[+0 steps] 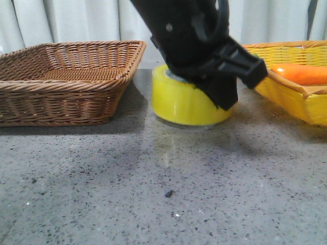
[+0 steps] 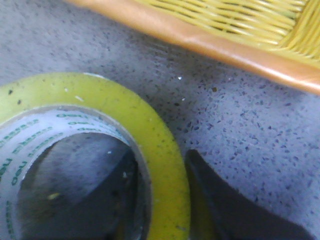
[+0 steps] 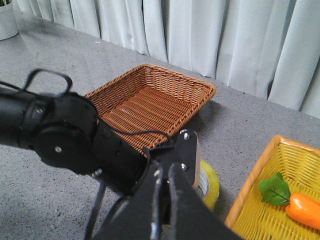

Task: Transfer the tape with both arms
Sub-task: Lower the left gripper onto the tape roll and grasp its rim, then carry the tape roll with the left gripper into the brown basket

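The yellow tape is held just above the grey bench between a brown basket and a yellow basket, the left hand straddling its wall, one finger inside the core, while the right hand is pressed closed, empty.

Grey speckled table w/ tape, brown basket, yellow basket.

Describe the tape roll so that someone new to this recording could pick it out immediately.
Between the brown wicker basket and the yellow basket, the tape is held just above the speckled grey table, under the black left gripper. It is a translucent yellow roll with a white, green-lettered core; the carrot is orange and sits inside the yellow basket.
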`<control>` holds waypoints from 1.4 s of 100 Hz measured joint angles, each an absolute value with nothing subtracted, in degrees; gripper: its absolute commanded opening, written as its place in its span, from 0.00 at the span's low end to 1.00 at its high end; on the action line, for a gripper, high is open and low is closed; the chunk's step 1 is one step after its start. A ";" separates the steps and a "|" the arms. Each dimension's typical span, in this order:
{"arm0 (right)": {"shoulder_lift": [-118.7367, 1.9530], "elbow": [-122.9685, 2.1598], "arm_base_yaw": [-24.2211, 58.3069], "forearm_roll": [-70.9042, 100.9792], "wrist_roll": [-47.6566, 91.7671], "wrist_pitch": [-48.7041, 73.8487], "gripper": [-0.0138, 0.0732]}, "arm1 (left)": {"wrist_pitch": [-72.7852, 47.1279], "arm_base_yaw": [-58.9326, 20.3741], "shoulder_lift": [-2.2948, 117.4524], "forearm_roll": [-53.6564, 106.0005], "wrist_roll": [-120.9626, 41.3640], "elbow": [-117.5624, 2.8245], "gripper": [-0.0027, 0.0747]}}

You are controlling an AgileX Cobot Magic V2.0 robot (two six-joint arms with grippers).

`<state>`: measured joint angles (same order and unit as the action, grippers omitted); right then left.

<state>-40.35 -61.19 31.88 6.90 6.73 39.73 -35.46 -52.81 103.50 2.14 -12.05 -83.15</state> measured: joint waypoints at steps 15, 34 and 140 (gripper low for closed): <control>-40.21 -61.19 31.88 6.90 6.73 39.73 0.09 | -39.64 -51.95 97.85 -0.41 -12.05 -87.22 0.01; -40.09 -61.19 31.88 6.90 6.73 39.73 0.09 | -41.72 -46.64 89.47 -1.00 -12.05 -88.37 0.01; -40.07 -61.19 31.88 6.90 6.73 39.73 0.09 | -34.10 -31.76 92.50 6.95 -12.05 -68.66 0.26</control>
<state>-40.07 -61.19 31.88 6.90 6.73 39.73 -34.10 -31.76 92.50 6.95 -12.05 -68.66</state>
